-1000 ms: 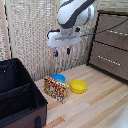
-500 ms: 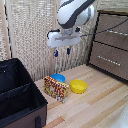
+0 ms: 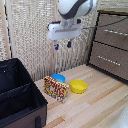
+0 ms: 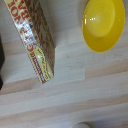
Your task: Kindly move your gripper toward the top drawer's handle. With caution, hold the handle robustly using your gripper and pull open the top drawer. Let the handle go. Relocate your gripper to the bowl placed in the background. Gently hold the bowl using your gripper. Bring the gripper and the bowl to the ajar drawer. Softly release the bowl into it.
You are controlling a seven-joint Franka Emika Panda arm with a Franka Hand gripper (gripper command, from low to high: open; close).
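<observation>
In the exterior view my gripper [image 3: 62, 45] hangs high above the wooden surface, its two blue-tipped fingers apart and empty. The blue bowl [image 3: 58, 77] sits well below it, partly hidden behind a patterned box. On the exterior view's right stands the brown cabinet. Its top drawer [image 3: 113, 22] looks shut, with the silver handle [image 3: 116, 32] across its front, and the gripper is well away from that handle. The wrist view shows neither the blue bowl nor the fingers.
A yellow bowl [image 3: 78, 86] [image 4: 103, 22] lies beside the red-and-yellow patterned box [image 3: 56, 89] [image 4: 35, 42]. A black open case [image 3: 17, 95] fills the exterior view's left. A lower drawer [image 3: 109, 59] sits under the top one. A wicker screen stands behind.
</observation>
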